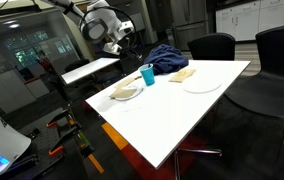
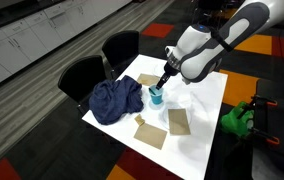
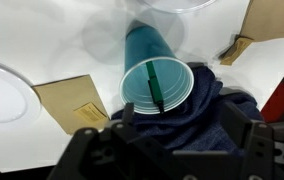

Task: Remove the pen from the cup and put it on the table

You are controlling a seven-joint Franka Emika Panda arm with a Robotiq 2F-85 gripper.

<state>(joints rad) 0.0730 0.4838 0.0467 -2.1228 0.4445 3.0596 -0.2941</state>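
Observation:
A teal cup (image 3: 154,68) stands on the white table (image 3: 42,40) with a dark green pen (image 3: 153,86) leaning inside it. The cup also shows in both exterior views (image 1: 147,76) (image 2: 156,96), and the pen tip sticks out above the rim (image 1: 144,67). My gripper (image 3: 182,125) is open and empty. It hovers above the cup and the cloth beside it, not touching the pen. It shows in both exterior views (image 2: 163,81) (image 1: 118,44).
A crumpled dark blue cloth (image 3: 207,110) (image 2: 115,100) lies against the cup. White plates (image 1: 202,84) (image 1: 127,93) and brown napkins (image 2: 150,132) (image 2: 178,121) (image 3: 77,100) lie on the table. Black chairs (image 2: 82,75) stand at the table's edge.

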